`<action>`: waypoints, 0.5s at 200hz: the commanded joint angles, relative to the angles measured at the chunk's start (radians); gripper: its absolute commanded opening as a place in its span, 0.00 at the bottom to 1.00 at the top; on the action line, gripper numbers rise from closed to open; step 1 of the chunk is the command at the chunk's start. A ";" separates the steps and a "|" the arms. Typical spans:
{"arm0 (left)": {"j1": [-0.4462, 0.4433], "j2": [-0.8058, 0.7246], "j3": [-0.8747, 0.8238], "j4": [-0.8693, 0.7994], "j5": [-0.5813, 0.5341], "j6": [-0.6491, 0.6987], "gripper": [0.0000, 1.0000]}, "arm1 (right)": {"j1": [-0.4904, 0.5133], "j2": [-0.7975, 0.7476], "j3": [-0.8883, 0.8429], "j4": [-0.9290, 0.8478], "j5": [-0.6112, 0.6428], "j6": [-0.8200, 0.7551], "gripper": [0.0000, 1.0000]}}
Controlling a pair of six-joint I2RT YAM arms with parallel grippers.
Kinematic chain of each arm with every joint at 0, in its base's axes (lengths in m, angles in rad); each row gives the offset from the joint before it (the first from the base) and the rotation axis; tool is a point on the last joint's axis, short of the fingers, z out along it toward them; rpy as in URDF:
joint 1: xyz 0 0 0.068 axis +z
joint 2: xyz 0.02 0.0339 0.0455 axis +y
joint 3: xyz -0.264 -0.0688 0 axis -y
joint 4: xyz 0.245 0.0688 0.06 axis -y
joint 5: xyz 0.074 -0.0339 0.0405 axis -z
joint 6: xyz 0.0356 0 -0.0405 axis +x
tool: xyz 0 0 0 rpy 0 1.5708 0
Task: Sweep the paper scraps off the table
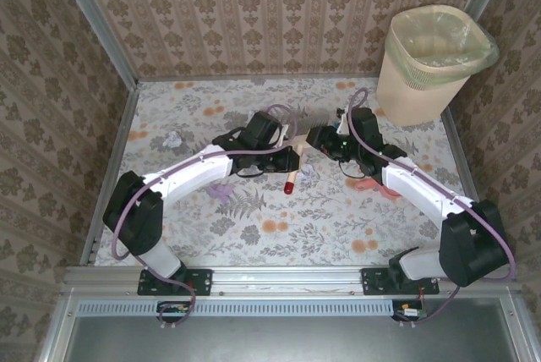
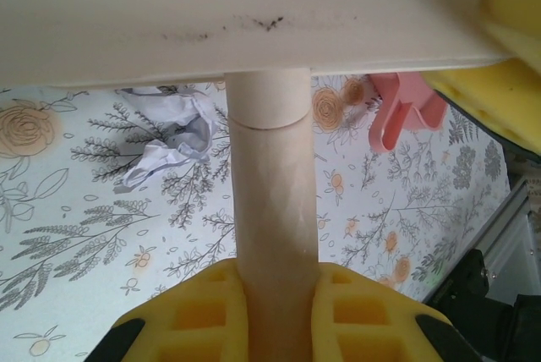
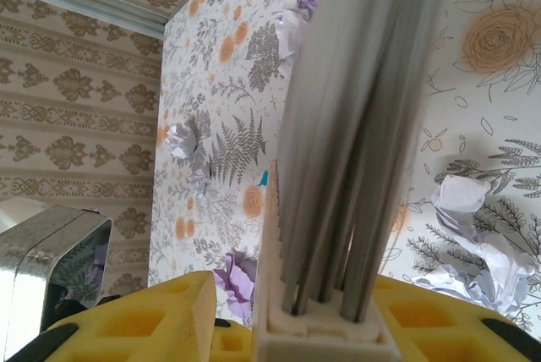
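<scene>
scraps: paper scraps [image 1: 174, 138] lie scattered on the table [image 1: 338, 235]. In the top view there is a white wad at 9 o'clock of the two meeting grippers, a purple one at 7 o'clock beside the left forearm, and a pale one at 6 o'clock just by the handle's red tip.
handling: very light, soft, crumpled, no stiffness. Likely to roll or skip off if hit fast. Not worth pinching; push them with the bristle edge, low and slow.
tool: brush [image 2: 272, 193] with a stiff wooden handle, white head [image 2: 254, 7] and grey bristles [image 3: 363, 125]. Best hold is on the handle, close to the head for control.
left gripper [image 2: 277, 315]: yellow fingers clamped on the brush handle, a little below the head.
right gripper [image 3: 325, 324]: fingers straddle the end of the brush head, bristle block between them. There is a dark gap on one side, so it only brackets and doesn't grip yet.
nearby: pink dustpan [image 2: 406, 108] on the table, at 1 o'clock of the handle in the left wrist view. Bin [image 1: 431, 62] at the table's 1 o'clock corner.
risk: with two arms on one brush, they may fight each other.
</scene>
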 commanded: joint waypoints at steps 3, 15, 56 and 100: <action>-0.012 0.009 0.041 -0.001 0.021 0.041 0.00 | -0.016 0.006 0.003 0.038 -0.025 0.019 0.38; -0.013 0.010 0.042 -0.004 0.014 0.045 0.00 | -0.023 0.005 -0.010 0.052 -0.026 0.030 0.35; -0.013 0.010 0.046 -0.009 0.001 0.053 0.00 | -0.040 0.005 -0.050 0.097 -0.030 0.063 0.21; -0.014 -0.018 0.025 0.036 -0.005 0.058 0.32 | -0.068 -0.008 -0.093 0.147 -0.052 0.128 0.00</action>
